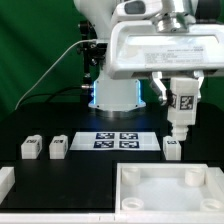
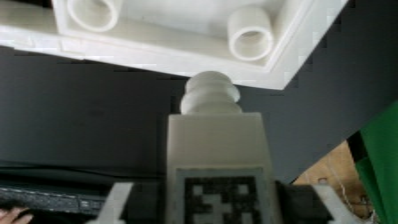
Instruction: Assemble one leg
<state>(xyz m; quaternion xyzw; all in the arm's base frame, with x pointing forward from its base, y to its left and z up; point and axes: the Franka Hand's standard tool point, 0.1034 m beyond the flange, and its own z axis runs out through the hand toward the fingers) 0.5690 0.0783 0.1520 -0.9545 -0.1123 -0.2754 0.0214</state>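
Note:
My gripper (image 1: pixel 183 97) is shut on a leg (image 1: pixel 181 112), a stubby white block with a black-and-white tag, and holds it upright above the table with its round peg end pointing down. In the wrist view the held leg (image 2: pixel 215 140) sits between the fingers (image 2: pixel 121 205), and its peg points toward the white panel's edge. Three more legs lie on the table: two at the exterior view's left (image 1: pixel 30 148) (image 1: pixel 57 148) and one (image 1: pixel 172 149) just below the held leg.
The large white square panel (image 1: pixel 150 192) with round corner sockets lies at the front right; it also shows in the wrist view (image 2: pixel 169 45). The marker board (image 1: pixel 118 141) lies mid-table. A white piece (image 1: pixel 5 180) sits at the front left edge.

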